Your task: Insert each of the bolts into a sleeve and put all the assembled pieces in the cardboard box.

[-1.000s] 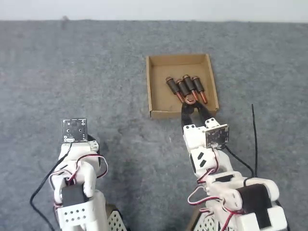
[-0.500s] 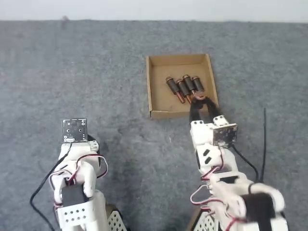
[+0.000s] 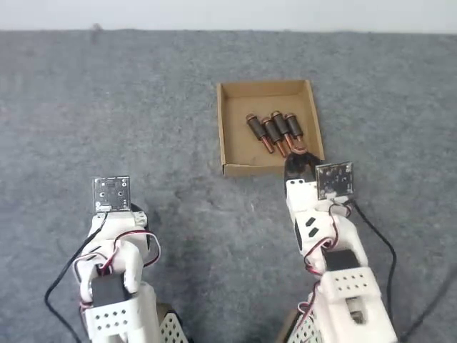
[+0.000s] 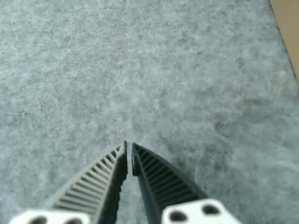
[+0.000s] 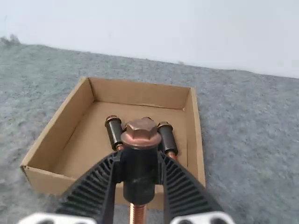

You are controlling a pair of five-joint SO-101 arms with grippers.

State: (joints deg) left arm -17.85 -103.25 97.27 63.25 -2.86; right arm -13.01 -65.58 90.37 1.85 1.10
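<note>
Five sleeved bolts — one box (two arms).

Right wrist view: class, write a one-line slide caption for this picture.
Right gripper shut on a sleeved bolt, held near the cardboard box where other assembled pieces lie.

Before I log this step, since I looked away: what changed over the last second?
The right claw, still shut on an assembled piece, slid to the right along the near wall of the cardboard box, toward its corner. The left claw, the box and the four pieces inside stayed put.
</note>
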